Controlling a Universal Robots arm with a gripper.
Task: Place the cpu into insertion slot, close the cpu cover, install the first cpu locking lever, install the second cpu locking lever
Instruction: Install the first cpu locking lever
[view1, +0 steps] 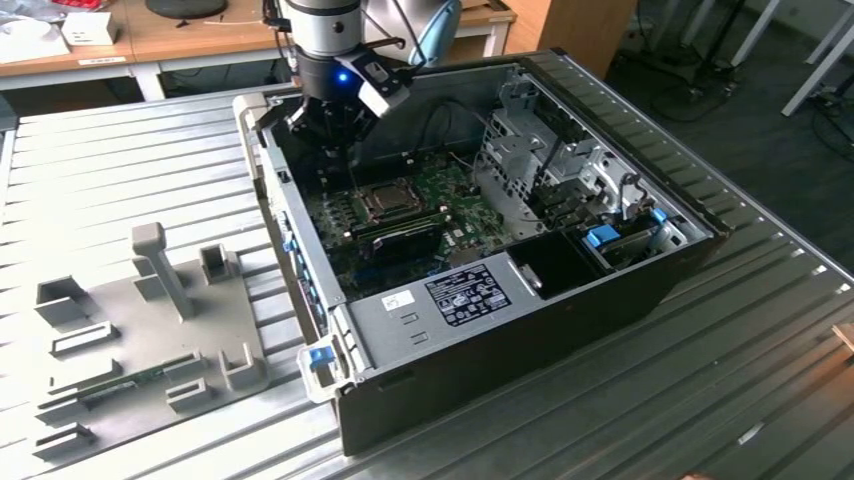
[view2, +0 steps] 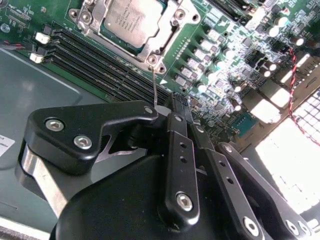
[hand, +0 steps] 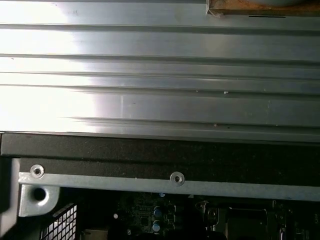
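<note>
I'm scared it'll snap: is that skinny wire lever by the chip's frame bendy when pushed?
The wire lever looks like thin bare metal, so probably springy rather than floppy. Anchored near one corner of the cpu cover, it likely swings there. Being so thin, sideways pushes might bend it.

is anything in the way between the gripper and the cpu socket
Nothing visible blocks it. In the second wrist view the cpu lies in the insertion slot under the cpu cover; a thin wire lever runs from the slot's corner toward the gripper.
</note>
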